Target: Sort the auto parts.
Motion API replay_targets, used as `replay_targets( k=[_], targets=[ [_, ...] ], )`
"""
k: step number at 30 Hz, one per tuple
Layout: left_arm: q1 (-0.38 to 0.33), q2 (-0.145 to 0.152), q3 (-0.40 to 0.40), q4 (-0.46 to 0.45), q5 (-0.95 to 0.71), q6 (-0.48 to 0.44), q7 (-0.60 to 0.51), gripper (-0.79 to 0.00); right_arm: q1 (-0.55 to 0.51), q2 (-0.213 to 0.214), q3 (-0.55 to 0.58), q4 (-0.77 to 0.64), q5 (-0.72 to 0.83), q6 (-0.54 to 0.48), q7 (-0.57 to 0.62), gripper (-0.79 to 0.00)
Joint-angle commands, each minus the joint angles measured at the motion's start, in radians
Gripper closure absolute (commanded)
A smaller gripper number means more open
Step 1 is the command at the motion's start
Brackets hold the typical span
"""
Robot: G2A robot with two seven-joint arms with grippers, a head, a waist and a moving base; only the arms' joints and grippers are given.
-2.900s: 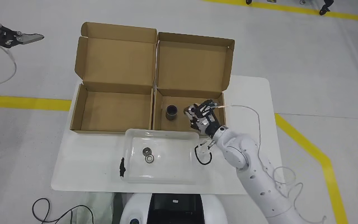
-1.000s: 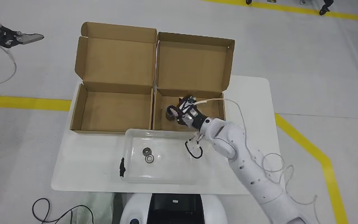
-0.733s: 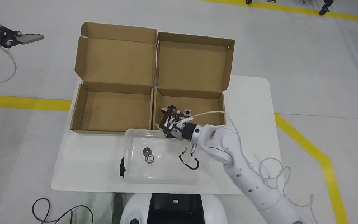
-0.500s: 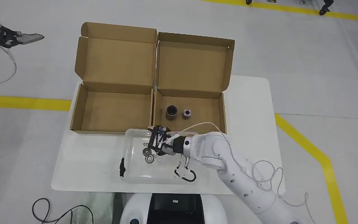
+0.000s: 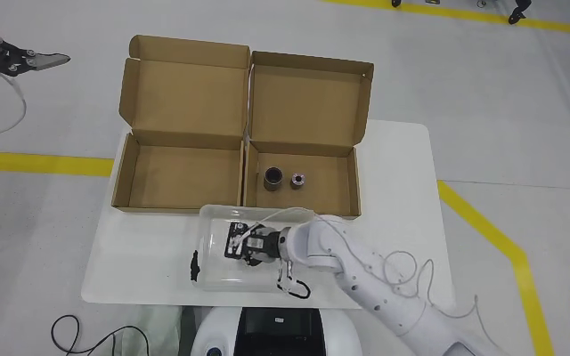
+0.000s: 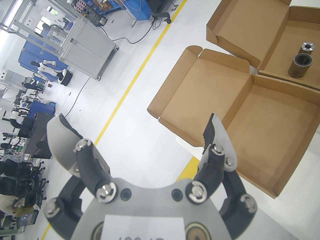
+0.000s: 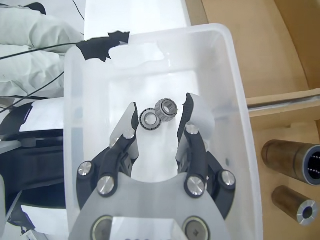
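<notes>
Bearings [image 7: 165, 109] lie in the clear bin [image 7: 235, 76] below the part-open fingers of my right gripper [image 7: 161, 103]; next I'd lower and pinch one (left gripper [image 6: 136, 126] splayed, well aside).

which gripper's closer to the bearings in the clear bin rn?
Right. The right gripper is part open over the clear bin, with the bearings below its fingertips. The left gripper hangs open over the floor, beyond the empty cardboard box.
</notes>
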Motion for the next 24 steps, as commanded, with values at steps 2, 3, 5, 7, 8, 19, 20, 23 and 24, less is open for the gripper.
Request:
replay_targets(
  k=[2,3,5,7,8,19,20,23,24],
  targets=[
    [0.0,0.0,0.0,0.0,0.0,0.0,0.0,-0.785,0.026,-0.014,-0.028,0.041,-0.003,0.027,0.008,-0.36],
    [0.0,0.0,0.0,0.0,0.0,0.0,0.0,-0.785,0.033,-0.019,-0.036,0.055,-0.005,0.037,0.007,-0.357],
    [0.0,0.0,0.0,0.0,0.0,0.0,0.0,-0.785,0.044,-0.027,-0.053,0.081,-0.009,0.053,0.001,-0.357],
    [0.0,0.0,0.0,0.0,0.0,0.0,0.0,-0.785,0.054,-0.036,-0.066,0.105,-0.012,0.064,-0.007,-0.36],
    [0.0,0.0,0.0,0.0,0.0,0.0,0.0,-0.785,0.06,-0.04,-0.072,0.116,-0.013,0.069,-0.01,-0.36],
    [0.0,0.0,0.0,0.0,0.0,0.0,0.0,-0.785,0.112,-0.083,-0.135,0.198,-0.029,0.103,-0.006,-0.391],
    [0.0,0.0,0.0,0.0,0.0,0.0,0.0,-0.785,0.115,-0.086,-0.138,0.203,-0.03,0.104,-0.006,-0.388],
    [0.0,0.0,0.0,0.0,0.0,0.0,0.0,-0.785,0.122,-0.095,-0.146,0.217,-0.031,0.107,-0.008,-0.385],
    [0.0,0.0,0.0,0.0,0.0,0.0,0.0,-0.785,0.126,-0.097,-0.149,0.222,-0.032,0.105,-0.008,-0.382]
  ],
)
